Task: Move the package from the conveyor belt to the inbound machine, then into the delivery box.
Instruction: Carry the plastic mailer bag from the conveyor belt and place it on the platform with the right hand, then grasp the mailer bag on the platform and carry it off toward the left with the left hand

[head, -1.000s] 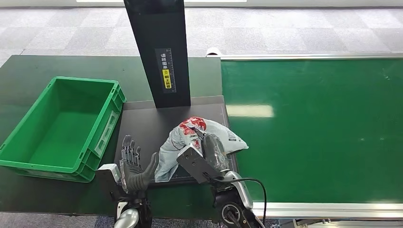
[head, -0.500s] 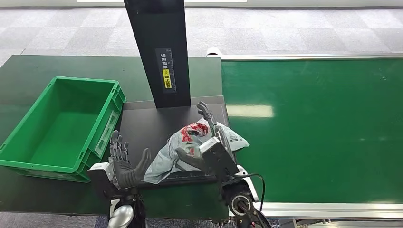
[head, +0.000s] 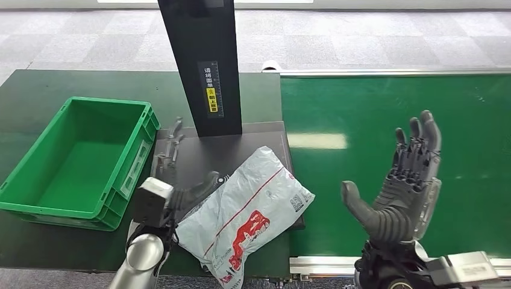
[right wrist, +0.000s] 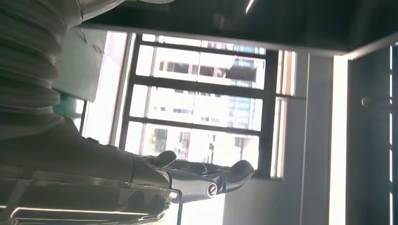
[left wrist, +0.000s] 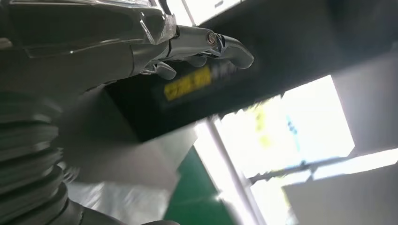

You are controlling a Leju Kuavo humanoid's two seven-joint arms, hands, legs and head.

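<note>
Your package (head: 250, 208) lies flat on the black scanner plate (head: 181, 158), one end hanging over the table's near edge. Your left hand (head: 175, 174) moves beside it, fingers spread and holding nothing, thumb touching the bag. Your right hand (head: 401, 189) is raised open above the green belt (head: 373, 108). The black post (head: 202, 66) stands just behind the package, and the green crate (head: 114, 180) sits left of the plate.

Pale grey package (head: 247, 211) (red print, red stripe) beside green crate (head: 78, 159).
</note>
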